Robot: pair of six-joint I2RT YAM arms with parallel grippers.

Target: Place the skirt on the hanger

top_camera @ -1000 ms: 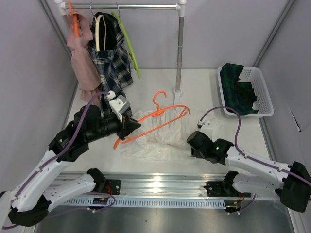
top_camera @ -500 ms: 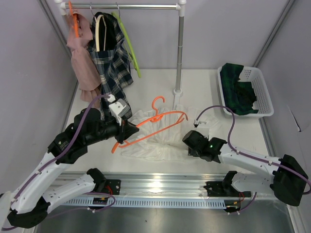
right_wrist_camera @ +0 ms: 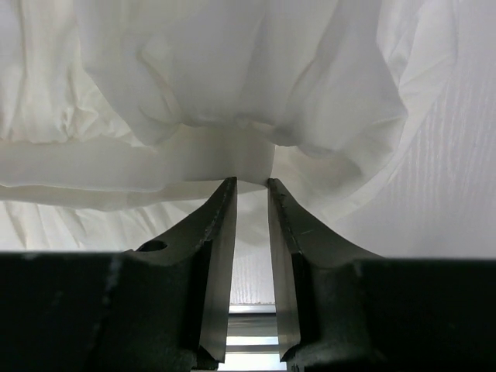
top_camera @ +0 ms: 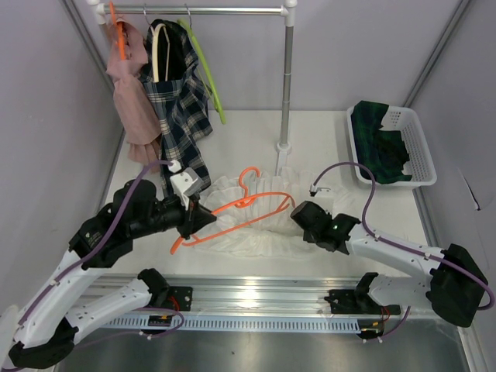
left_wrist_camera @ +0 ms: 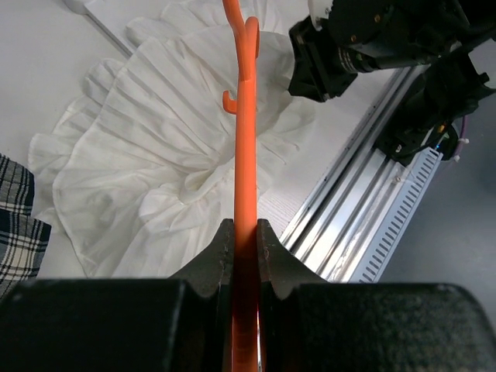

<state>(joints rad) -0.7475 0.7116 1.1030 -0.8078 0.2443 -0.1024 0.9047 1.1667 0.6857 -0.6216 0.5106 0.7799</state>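
Observation:
The white pleated skirt (top_camera: 260, 242) lies crumpled on the table in front of the rack. The orange hanger (top_camera: 249, 212) is held over it, hook pointing away. My left gripper (top_camera: 203, 219) is shut on the hanger's left end; in the left wrist view the hanger (left_wrist_camera: 246, 139) runs straight out from the closed gripper (left_wrist_camera: 246, 232) above the skirt (left_wrist_camera: 155, 170). My right gripper (top_camera: 299, 219) is at the skirt's right edge. In the right wrist view the narrow gripper (right_wrist_camera: 249, 183) is closing on the skirt's waistband (right_wrist_camera: 232, 151) at its tips, with fabric draped above.
A clothes rack (top_camera: 287, 77) stands at the back with a pink garment (top_camera: 132, 93), a plaid garment (top_camera: 182, 105) and a lime hanger (top_camera: 205, 70). A white basket (top_camera: 423, 147) holding dark green cloth (top_camera: 380, 139) sits at the right. A metal rail (top_camera: 256, 298) runs along the near edge.
My left gripper has drawn the hanger down and left, lower over the skirt. My right gripper has hardly moved, but has closed further at the skirt's right edge.

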